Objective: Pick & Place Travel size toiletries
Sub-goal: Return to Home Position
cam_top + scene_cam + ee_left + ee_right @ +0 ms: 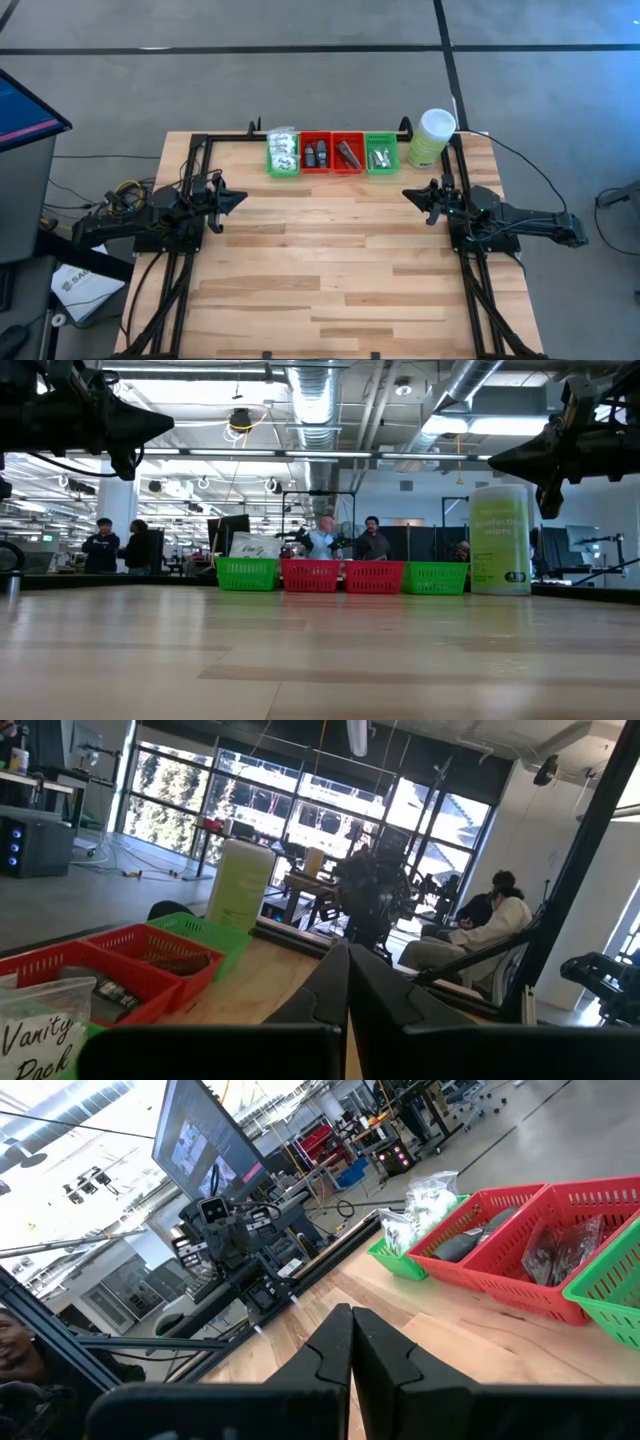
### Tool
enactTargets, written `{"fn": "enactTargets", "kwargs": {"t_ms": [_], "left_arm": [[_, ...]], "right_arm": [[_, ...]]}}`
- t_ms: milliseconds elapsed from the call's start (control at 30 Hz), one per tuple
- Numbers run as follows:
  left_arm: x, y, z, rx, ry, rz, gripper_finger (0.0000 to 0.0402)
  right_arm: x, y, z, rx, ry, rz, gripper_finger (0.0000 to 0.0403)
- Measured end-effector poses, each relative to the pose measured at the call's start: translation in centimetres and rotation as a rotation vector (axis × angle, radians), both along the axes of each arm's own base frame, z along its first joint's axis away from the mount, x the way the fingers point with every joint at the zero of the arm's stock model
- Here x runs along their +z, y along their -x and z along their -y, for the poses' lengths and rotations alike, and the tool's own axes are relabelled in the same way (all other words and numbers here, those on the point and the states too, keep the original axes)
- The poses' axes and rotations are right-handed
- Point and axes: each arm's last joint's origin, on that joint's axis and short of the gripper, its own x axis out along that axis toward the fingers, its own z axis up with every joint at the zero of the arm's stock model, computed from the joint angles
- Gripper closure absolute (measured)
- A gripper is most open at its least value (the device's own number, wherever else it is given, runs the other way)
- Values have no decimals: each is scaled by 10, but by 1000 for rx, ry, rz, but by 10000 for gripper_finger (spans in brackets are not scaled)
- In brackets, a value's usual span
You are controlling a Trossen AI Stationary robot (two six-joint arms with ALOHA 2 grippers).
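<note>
The toiletries lie sorted in four small trays in a row at the table's far edge. White packets (283, 150) fill the left green tray, with black oval pieces (315, 153) and dark grey bars (348, 152) in the two red trays. Silvery tubes (379, 156) are in the right green tray. My left gripper (240, 198) hovers shut above the table's left side, pointing right. My right gripper (405, 194) hovers shut on the right side, pointing left. Both are clear of the wood and hold nothing. The wrist views show the left fingers (347, 985) and the right fingers (352, 1342) closed together.
A tall pale green canister (432, 137) with a white lid stands at the far right corner, beside the right green tray (381, 168). Bare wooden tabletop (330, 260) stretches between the arms and toward the near edge. Black frame rails run along both sides. People stand in the room beyond.
</note>
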Motion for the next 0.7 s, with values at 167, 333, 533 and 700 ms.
{"fn": "enactTargets", "kwargs": {"t_ms": [167,333,533,700], "left_arm": [[0,0,0,0,0,2,401],[1,0,0,0,-1,8,401],[1,0,0,0,-1,8,401],[1,0,0,0,-1,9,401]], "right_arm": [[0,0,0,0,0,0,403],[0,0,0,0,0,0,403],[0,0,0,0,0,0,403],[0,0,0,0,0,0,403]]}}
